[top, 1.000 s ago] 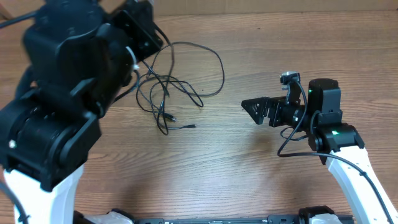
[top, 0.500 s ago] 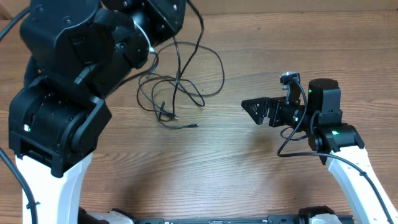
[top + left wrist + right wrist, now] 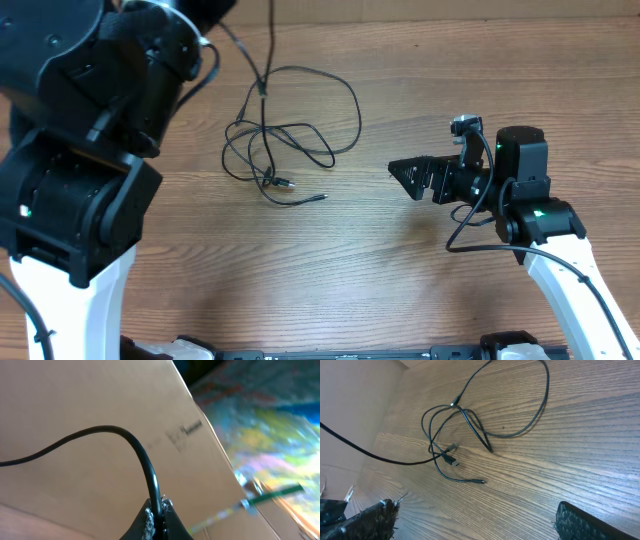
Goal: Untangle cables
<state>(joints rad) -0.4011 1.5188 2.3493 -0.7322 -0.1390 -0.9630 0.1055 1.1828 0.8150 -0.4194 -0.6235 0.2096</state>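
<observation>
A loose tangle of thin black cables lies on the wooden table left of centre, with small plugs at its near side. One strand rises from a knot to the top edge of the overhead view. In the left wrist view my left gripper is shut on that cable, held high in front of a cardboard box. My right gripper stands open to the right of the tangle, apart from it. Its view shows the cables, a plug and the empty gap of the right gripper.
The big black left arm fills the upper left of the overhead view. A cardboard box stands behind the table's far edge. Bare wood lies between the tangle and the near edge.
The left arm has swung up and back with one cable in its grip. The strand now runs straight up, and the tangle has shifted a little. The right arm has not moved.
</observation>
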